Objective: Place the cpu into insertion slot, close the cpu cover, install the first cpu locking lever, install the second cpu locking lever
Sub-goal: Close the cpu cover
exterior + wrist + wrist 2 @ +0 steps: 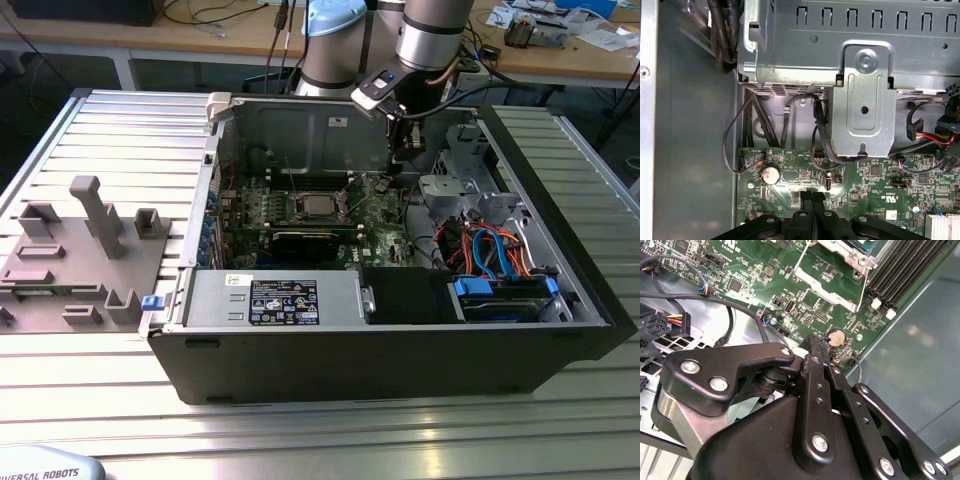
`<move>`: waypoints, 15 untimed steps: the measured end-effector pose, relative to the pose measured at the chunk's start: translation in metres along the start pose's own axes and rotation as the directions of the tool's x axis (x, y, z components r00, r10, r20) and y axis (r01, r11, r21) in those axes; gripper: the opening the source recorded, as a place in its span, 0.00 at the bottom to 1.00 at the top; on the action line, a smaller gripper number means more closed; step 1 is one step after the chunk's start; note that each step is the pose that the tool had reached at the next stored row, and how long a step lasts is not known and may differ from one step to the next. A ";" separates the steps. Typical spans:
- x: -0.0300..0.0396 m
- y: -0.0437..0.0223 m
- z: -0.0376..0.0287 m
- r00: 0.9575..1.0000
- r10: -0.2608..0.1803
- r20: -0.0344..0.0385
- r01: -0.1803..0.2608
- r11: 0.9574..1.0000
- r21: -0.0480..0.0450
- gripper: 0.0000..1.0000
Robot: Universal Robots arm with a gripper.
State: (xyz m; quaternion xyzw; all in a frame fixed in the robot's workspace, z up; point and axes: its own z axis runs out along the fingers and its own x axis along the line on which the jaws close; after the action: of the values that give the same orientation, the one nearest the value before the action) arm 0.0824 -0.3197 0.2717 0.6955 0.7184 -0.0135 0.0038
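The cpu (318, 207), a grey square, lies in the insertion slot (858, 259) on the green board inside the open computer case. A silvery plate that looks like the cpu cover (826, 286) sits swung open beside the slot, on the gripper's side. Two thin wire locking levers (801, 257) (863, 287) stand raised off the board. My gripper (405, 150) hangs over the board's edge, on the exterior view's right of the slot. Its black fingers (812, 196) are pressed together with nothing between them, just above a coin battery (771, 174). Both wrist views show the shut tips (813, 342).
A metal drive cage (860, 100) and black cables (817, 130) lie just beyond the gripper. Memory slots (910, 265) run beside the socket. The power supply (290, 300) and coloured cables (490, 250) fill the case front. A grey parts fixture (80, 250) stands on the exterior view's left.
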 end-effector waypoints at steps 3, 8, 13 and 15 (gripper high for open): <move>0.0000 0.0008 0.0000 1.000 0.000 0.000 0.000 1.000 0.000 0.11; 0.0000 0.0018 0.0000 1.000 0.000 0.000 0.000 1.000 0.000 0.11; -0.0001 0.0043 0.0000 1.000 0.000 0.000 0.000 1.000 0.000 0.11; -0.0001 0.0049 0.0000 1.000 0.000 0.000 0.000 1.000 0.000 0.11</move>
State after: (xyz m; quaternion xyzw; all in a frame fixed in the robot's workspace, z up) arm 0.0873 -0.3197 0.2717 0.6956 0.7183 -0.0135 0.0038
